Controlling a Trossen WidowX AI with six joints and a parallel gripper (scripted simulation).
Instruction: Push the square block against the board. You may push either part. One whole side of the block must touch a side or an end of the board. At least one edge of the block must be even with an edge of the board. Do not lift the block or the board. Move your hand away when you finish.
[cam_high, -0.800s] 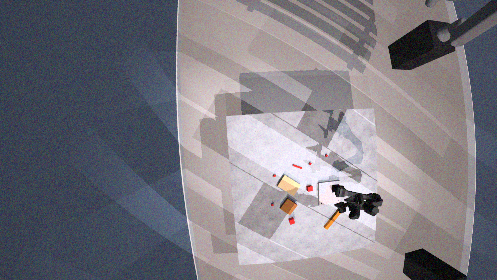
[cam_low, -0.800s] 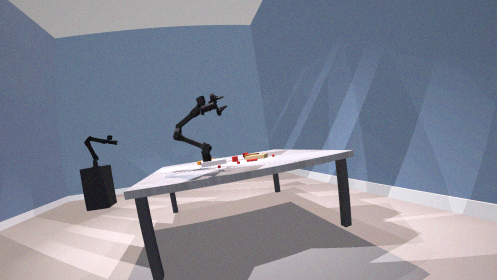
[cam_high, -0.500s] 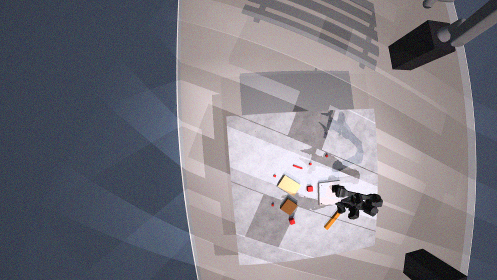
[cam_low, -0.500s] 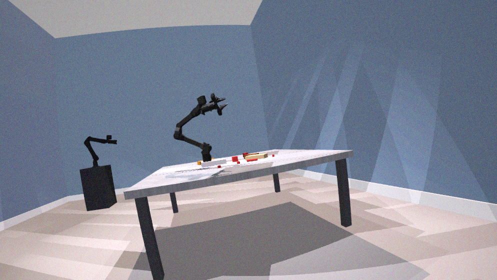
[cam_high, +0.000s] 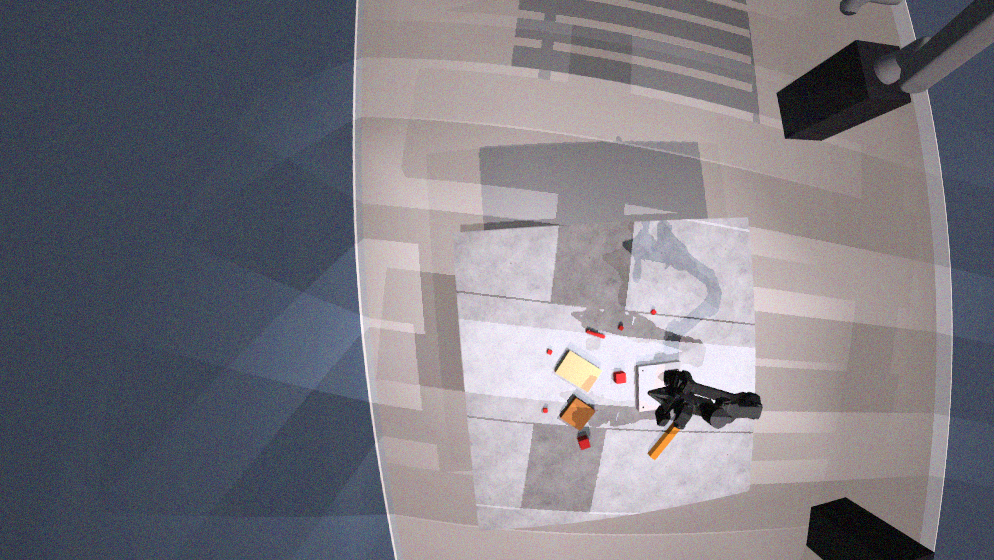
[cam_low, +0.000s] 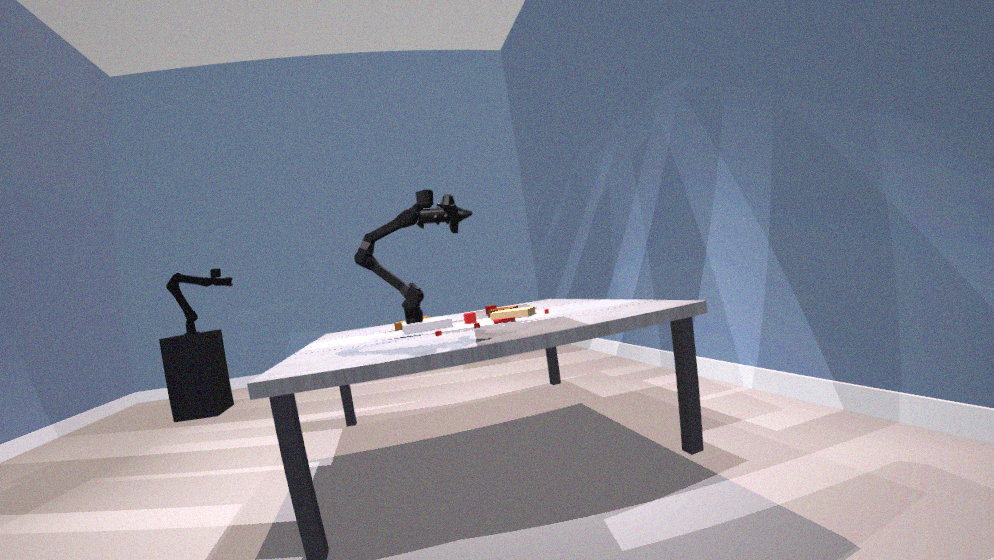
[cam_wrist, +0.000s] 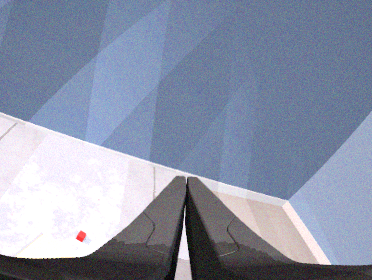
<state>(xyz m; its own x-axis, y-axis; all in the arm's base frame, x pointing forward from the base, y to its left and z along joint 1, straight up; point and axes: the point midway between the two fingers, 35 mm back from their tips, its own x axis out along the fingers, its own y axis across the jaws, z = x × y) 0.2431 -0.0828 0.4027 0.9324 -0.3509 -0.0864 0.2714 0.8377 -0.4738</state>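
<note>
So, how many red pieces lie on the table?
7 red pieces: four above the pale board, one right of it, two by the orange block; the arm may hide more.

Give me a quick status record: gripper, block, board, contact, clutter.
gripper: gripper shut, holding nothing, high above the table
block: orange square block, flat on the table
board: pale tan board, close beside the block
contact: no whole side of the block against the board; edges not even
clutter: small red cubes scattered around both

walls (cam_low: 278, 160): blue | floor (cam_low: 799, 473): beige, light-streaked | table (cam_low: 417, 358): grey, dark-legged
</note>
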